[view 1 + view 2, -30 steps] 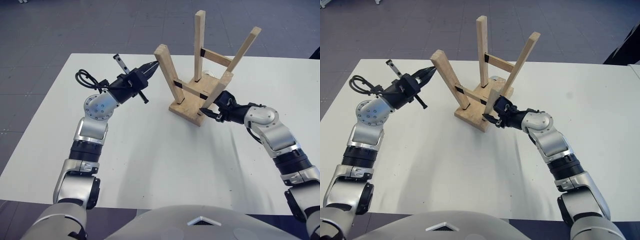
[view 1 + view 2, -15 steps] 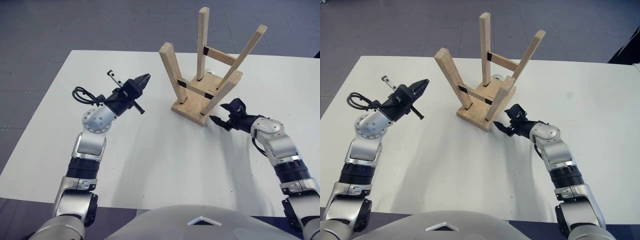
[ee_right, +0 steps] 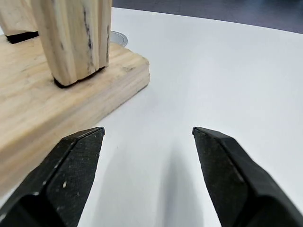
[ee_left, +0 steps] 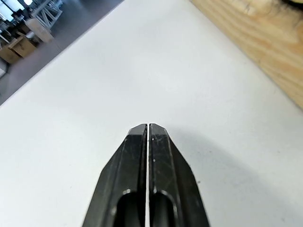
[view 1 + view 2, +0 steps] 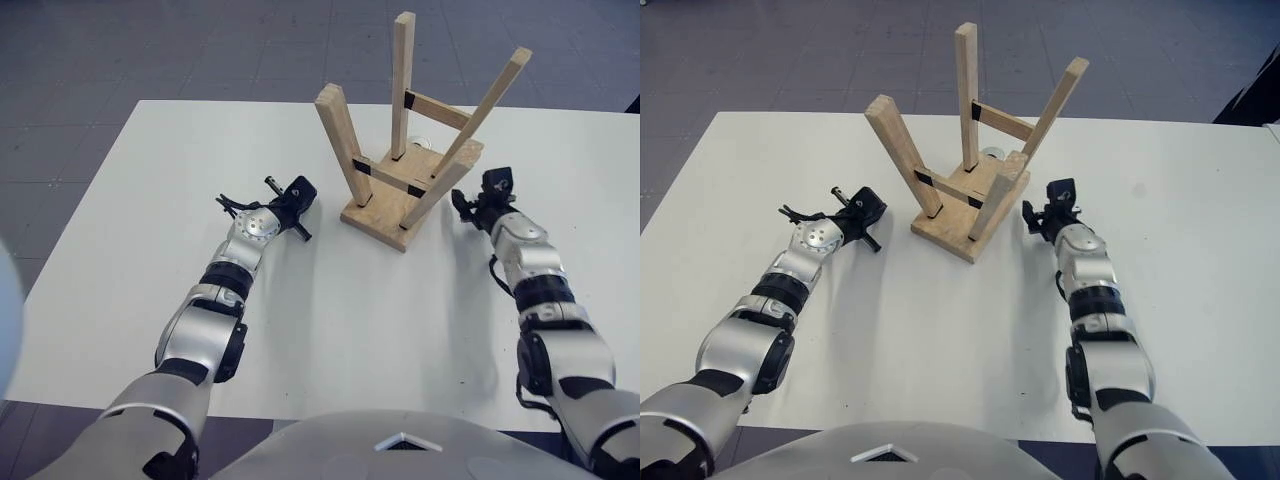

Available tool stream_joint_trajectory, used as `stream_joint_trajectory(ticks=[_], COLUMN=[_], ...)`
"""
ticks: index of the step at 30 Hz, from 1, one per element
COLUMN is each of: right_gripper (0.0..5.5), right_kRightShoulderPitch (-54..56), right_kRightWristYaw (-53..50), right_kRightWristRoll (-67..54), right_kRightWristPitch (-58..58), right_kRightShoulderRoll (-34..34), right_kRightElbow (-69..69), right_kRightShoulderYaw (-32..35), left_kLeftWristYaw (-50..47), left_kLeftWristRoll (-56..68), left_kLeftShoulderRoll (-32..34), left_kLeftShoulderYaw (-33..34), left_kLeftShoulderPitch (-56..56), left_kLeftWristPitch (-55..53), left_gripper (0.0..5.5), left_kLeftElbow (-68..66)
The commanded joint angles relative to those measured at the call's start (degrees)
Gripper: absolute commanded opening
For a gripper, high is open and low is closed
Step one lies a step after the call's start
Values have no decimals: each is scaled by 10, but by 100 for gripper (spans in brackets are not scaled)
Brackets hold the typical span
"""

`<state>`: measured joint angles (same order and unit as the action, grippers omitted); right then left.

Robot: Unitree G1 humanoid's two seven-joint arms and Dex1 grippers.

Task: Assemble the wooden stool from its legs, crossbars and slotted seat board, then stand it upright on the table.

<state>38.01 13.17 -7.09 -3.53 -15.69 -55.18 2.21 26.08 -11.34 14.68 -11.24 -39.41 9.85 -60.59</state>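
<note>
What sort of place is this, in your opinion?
Probably a lab or workshop hall, not a home: a bare white table stands on a grey tiled floor, and metal racks and boxes show farther off.

Pale tan wood stool [image 5: 378, 215], white table [image 5: 140, 190]

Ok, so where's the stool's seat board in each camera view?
Left eye view: seat board lies flat on the white table, legs pointing up.
Right eye view: same spot, just left of centre.
Left wrist view: its edge lies beyond the shut left end effector, apart from it.
Right wrist view: its corner, a leg slotted in, beside the open right end effector.
Shared landmark: the white table.
</note>
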Motion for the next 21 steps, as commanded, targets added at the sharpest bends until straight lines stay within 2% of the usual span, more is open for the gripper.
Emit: stream_joint_trajectory(ticks=[1, 9, 15, 18, 21], right_gripper=[344, 344, 344, 344, 344], right_kRightShoulderPitch=[75, 145, 170, 157, 83], right_kRightWristYaw=[-5, -15, -44, -23, -15], right_kRightWristRoll=[26, 59, 13, -33, -108], right_kRightWristPitch=[35, 49, 69, 23, -127], right_kRightShoulderRoll=[40, 57, 1, -21, -26], right_kRightElbow=[-119, -201, -173, -78, 180], right_kRightShoulderYaw=[-3, 8, 85, 124, 151], left_kLeftWristYaw=[52, 70, 63, 58, 54], left_kLeftWristRoll=[5, 46, 48, 54, 63], left_kLeftShoulderRoll=[-11, -39, -40, -33, -28], left_kLeftShoulderYaw=[-6, 10, 9, 15, 23], left_kLeftShoulderPitch=[7, 33, 63, 98, 122], left_kLeftWristPitch=[-32, -60, -96, -129, -159], left_gripper=[10, 10, 10, 10, 10], left_kLeftElbow=[-16, 87, 159, 219, 260])
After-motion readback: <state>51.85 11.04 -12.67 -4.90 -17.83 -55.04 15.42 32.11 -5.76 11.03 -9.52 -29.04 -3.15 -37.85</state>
